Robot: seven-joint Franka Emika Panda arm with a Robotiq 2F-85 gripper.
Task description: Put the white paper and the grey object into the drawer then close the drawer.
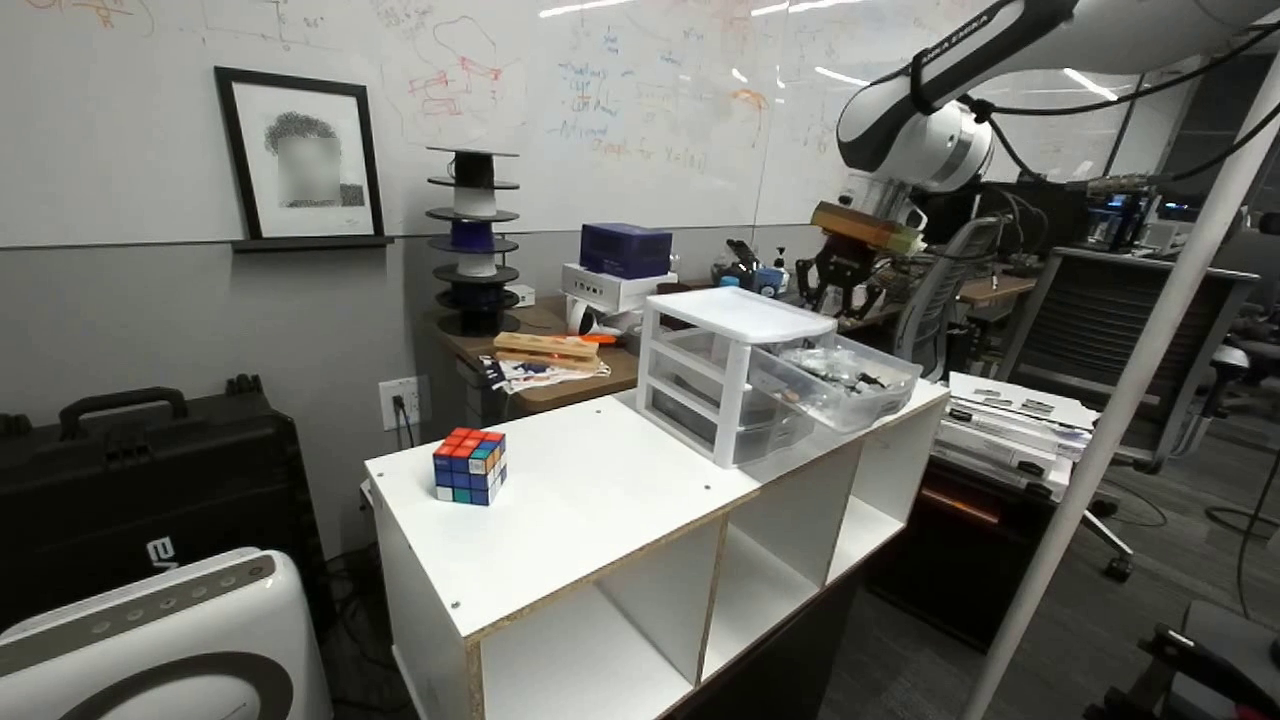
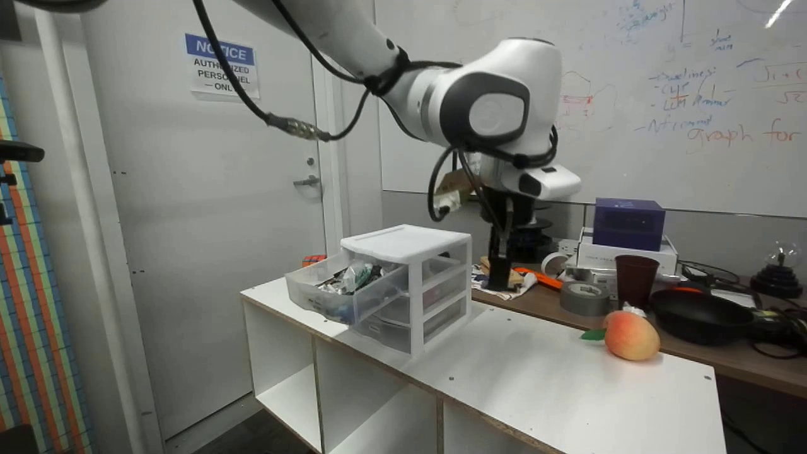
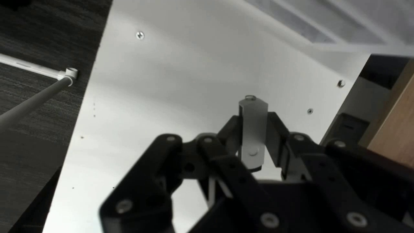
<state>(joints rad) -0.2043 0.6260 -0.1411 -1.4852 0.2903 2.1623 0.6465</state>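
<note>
Wrist view: the claw (image 3: 254, 134) is clenched on the grey object (image 3: 254, 119), a finger (image 3: 231, 131) against each side, just right of the frame's centre, the shelf (image 3: 181, 74) top beyond. In an exterior view the drawer (image 2: 318, 302), topmost in its unit (image 2: 406, 242), juts out left of centre with odds and ends (image 2: 360, 276) inside; the claw hangs right of the unit, a peach (image 2: 632, 337) lower right.

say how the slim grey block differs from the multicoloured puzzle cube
The slim grey block is held in the black gripper; the multicoloured puzzle cube rests on the white shelf. The block looks mainly grey, the cube patchworked. The block is elongated, the cube square-sided. Both have flat faces.
</note>
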